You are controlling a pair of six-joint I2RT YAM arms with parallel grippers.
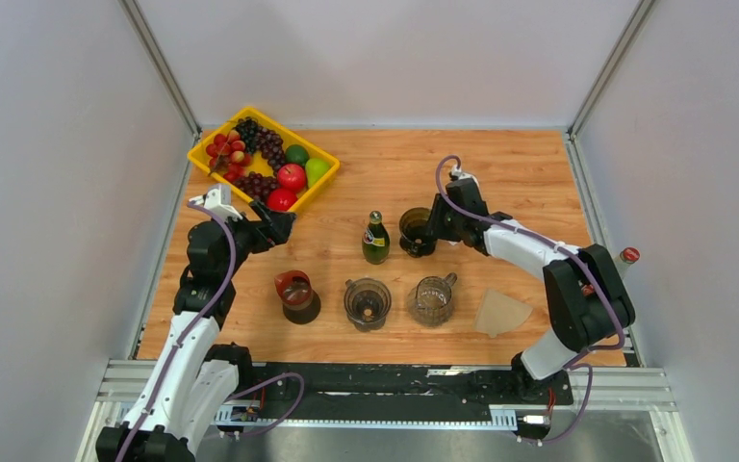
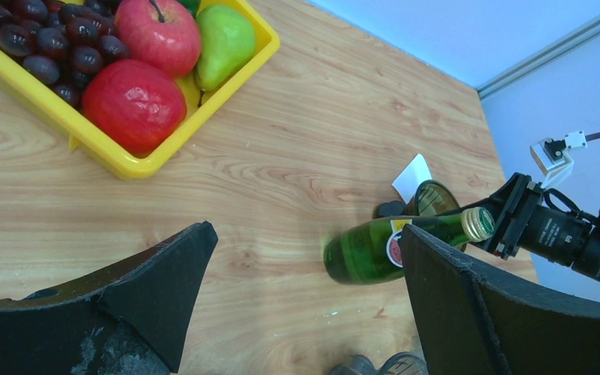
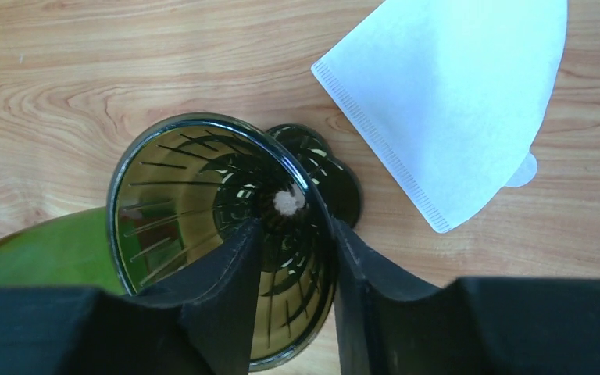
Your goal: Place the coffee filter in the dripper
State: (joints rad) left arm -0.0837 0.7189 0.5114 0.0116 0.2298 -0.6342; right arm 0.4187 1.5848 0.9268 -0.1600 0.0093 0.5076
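a wooden table [image 1: 500, 173] sits inside plain grey walls, with a metal rail along the near edge where both arms are bolted. a yellow tray [image 1: 214, 142] of fruit fills the far left corner. the far middle and far right of the table are bare wood. a green bottle [image 1: 375, 239] stands mid-table, and nearer the front a dark cup with a red top [image 1: 296, 294], a glass jar [image 1: 367, 303] and a glass mug [image 1: 432, 298] stand in a row, close together.

the dripper [image 3: 203, 203] is dark, ribbed glass, standing just right of the bottle. the right claw [image 3: 297, 234] straddles its rim, one finger inside the cone and one outside; i cannot tell whether they pinch it. the coffee filter [image 3: 453, 101] is white, flat and fan-shaped with a crimped seam, lying on the wood just beside the dripper. a tan paper cone [image 1: 502, 313] lies near the front right.

the left claw [image 2: 305, 297] hangs spread wide by the tray, holding nothing
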